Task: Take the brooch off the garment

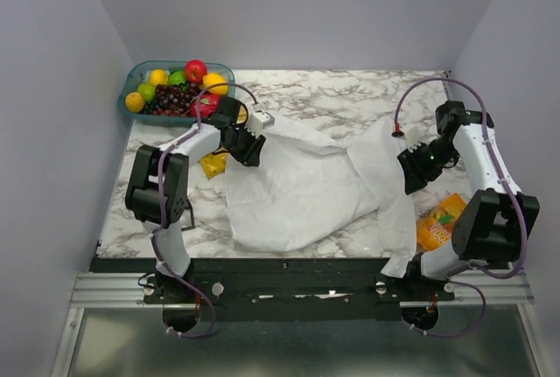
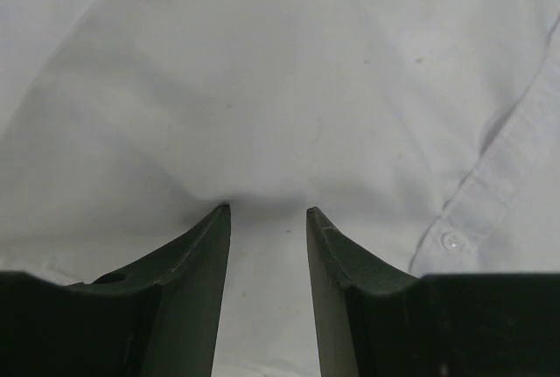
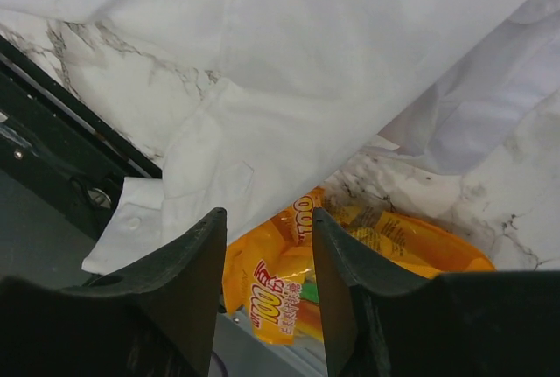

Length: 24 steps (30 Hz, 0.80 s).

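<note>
Left side. Left gripper is down on the garment at its far-left corner, with the fruit basket beyond it and a yellow packet just to its left, half under the cloth. In the wrist view the fingers stand parted and hold nothing. Their tips touch plain white fabric that dimples ahead of them. A button and the stitched placket lie to the tool's right.

Middle. The garment lies rumpled on the marble table. Its body runs away from the left tool toward the near edge, and one sleeve trails toward the right tool.

Brooch: not found in any view. No orange-gold speck shows on the cloth, so its colour, shape and long axis cannot be told, nor which way it lies from either tool. It is probably under a fold or hidden by an arm.

Right side. Right gripper hangs over the sleeve edge. Its fingers are spread and empty. Below them are the cuff to the tool's left and the orange snack packet straight under the gap. The packet is a decoy, not the target.

Judgement: the left arm is nearer the placket and chest cloth, where a pin most likely sits. The next move depends on exposing it first, by lifting or spreading the fabric.
</note>
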{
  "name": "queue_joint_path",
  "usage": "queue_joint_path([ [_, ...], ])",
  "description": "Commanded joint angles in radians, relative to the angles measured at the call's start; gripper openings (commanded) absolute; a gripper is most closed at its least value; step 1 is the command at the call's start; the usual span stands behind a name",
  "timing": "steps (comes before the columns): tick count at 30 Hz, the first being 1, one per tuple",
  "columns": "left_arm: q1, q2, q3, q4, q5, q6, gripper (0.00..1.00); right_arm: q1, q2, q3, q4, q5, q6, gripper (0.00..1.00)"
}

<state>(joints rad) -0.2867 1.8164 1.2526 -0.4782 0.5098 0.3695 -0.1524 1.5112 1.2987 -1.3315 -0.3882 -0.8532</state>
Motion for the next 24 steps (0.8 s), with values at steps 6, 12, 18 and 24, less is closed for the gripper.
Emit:
queue_joint_path([
  [6,-0.006,0.23,0.233,0.142,-0.226,0.02,0.48,0.01,0.141,-0.082,0.002,0.054,0.089,0.49],
  [12,-0.005,0.253,0.318,0.136,-0.229,0.022,0.48,0.011,0.181,0.19,-0.098,-0.136,0.03,0.01],
  [18,-0.015,0.086,0.165,0.118,-0.062,-0.012,0.49,0.01,0.363,0.828,-0.001,-0.621,0.169,0.01],
  [24,-0.031,-0.008,0.117,0.047,-0.033,0.002,0.49,0.046,0.689,1.238,0.444,-0.603,0.619,0.59],
])
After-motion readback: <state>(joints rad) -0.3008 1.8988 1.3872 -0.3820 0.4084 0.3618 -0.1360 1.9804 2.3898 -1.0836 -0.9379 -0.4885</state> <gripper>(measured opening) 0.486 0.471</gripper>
